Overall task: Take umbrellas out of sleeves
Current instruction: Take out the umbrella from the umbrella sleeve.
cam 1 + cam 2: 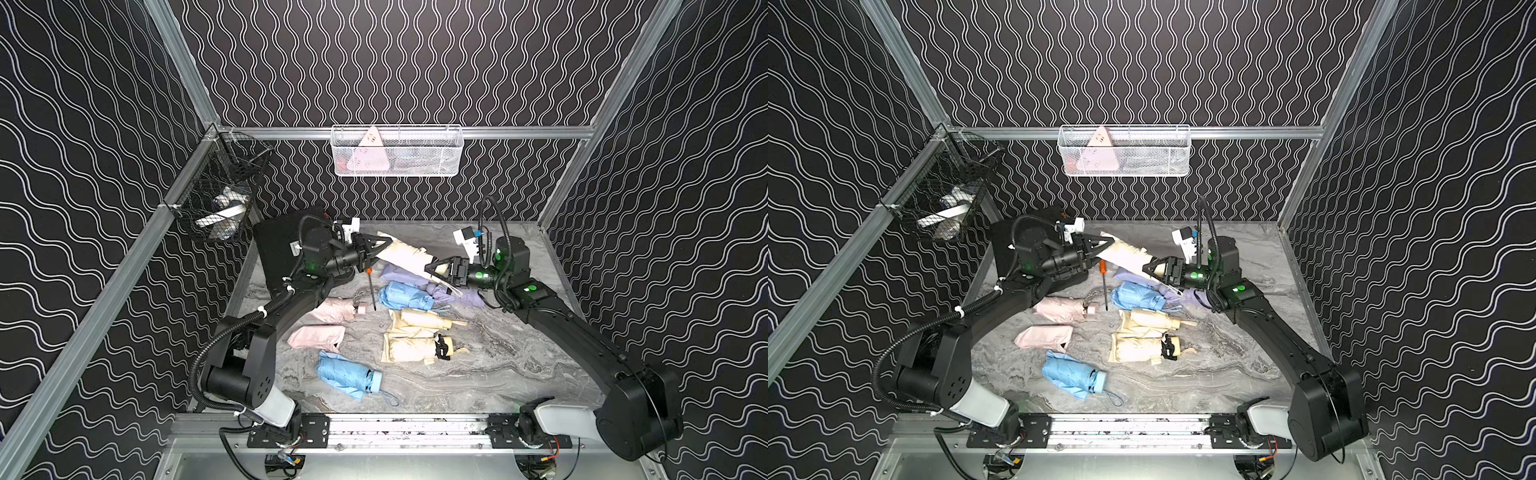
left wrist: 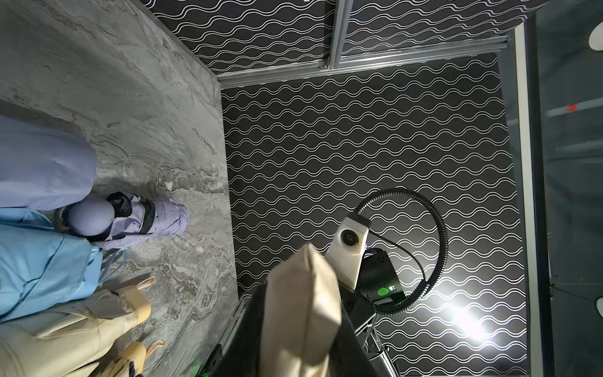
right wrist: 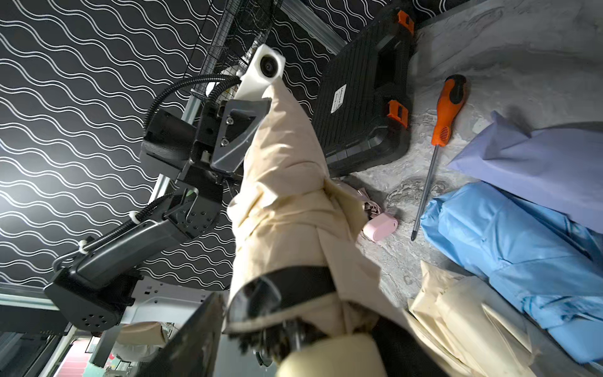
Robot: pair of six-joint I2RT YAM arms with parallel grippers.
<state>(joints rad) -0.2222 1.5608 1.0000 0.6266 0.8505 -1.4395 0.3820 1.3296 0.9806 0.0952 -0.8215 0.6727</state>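
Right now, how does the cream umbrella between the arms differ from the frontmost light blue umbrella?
The cream umbrella is raised, one end pinched by the left gripper; the light blue umbrella lies on the table. The right gripper surrounds the cream one's handle; nothing touches the blue one. Both are folded.

I see an orange-handled screwdriver (image 1: 371, 289) beside a black hard case (image 1: 276, 249); a white mesh basket (image 1: 397, 151) and a black wire basket (image 1: 216, 195) hang above.
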